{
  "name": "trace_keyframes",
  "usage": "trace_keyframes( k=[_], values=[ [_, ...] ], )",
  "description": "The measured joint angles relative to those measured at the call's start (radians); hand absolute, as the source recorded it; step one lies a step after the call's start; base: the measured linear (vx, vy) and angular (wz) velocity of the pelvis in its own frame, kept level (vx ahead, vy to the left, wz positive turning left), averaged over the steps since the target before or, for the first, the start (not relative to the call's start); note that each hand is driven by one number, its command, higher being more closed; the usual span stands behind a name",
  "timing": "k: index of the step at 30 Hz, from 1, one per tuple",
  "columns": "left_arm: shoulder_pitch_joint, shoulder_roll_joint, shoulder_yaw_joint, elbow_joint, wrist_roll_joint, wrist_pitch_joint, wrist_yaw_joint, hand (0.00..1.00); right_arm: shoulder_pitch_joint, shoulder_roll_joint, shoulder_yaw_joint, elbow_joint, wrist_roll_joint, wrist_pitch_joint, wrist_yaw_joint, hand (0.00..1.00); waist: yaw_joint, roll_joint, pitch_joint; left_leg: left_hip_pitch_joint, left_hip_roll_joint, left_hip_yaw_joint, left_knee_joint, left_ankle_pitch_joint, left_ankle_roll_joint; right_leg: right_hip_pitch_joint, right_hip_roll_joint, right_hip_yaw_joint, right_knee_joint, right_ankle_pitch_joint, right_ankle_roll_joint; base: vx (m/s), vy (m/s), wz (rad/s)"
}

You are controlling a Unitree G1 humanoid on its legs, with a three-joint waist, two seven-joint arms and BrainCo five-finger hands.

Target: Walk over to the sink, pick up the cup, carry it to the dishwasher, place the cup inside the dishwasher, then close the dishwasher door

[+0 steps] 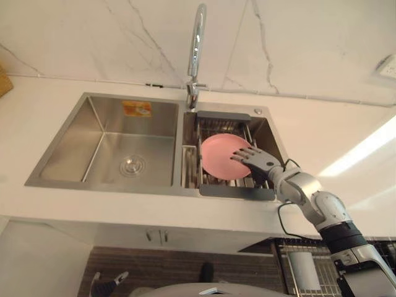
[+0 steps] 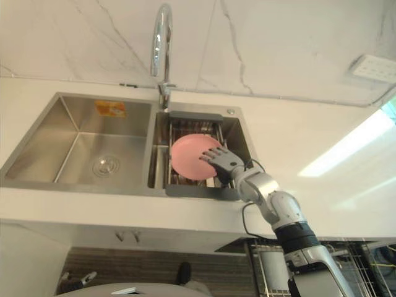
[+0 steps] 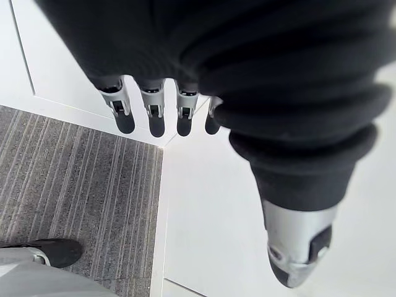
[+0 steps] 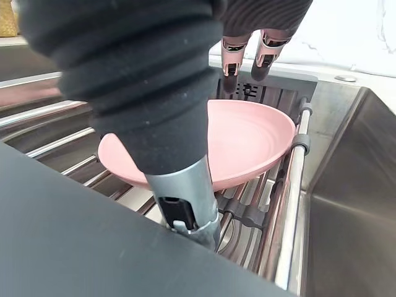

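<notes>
Pink bowl (image 1: 218,158) lies in rack (image 1: 238,190), right basin of sink (image 1: 80,145). Right hand (image 1: 260,163) in from 4 o'clock, fingers straight, spread over bowl's rim. Left hand (image 3: 153,117) hangs with fingers straight, loose

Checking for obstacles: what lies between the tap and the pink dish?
The drain rack's dark end bar lies there, as the left eye view shows.

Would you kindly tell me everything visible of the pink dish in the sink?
The pink dish is round, shallow, matte, plastic-looking and empty. It lies hollow side up on the bars of the dark-framed drain rack in the sink's right basin. The right hand's straight fingers reach over it, thumb by its near rim; contact unclear.
</notes>
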Motion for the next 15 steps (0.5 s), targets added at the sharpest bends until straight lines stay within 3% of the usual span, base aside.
trace_keyframes(
  k=[15],
  values=[
    [0.0, 0.0, -0.008, -0.001, 0.001, 0.0, 0.001, 0.0, -0.039, 0.0, 0.049, 0.086, -0.046, -0.004, -0.006, 0.0, 0.004, 0.0, 0.016, 0.0, -0.001, -0.025, -0.001, 0.0, 0.0, 0.013, -0.006, -0.025, 0.0, -0.007, 0.006, 0.0, 0.007, 0.05]
  ],
)
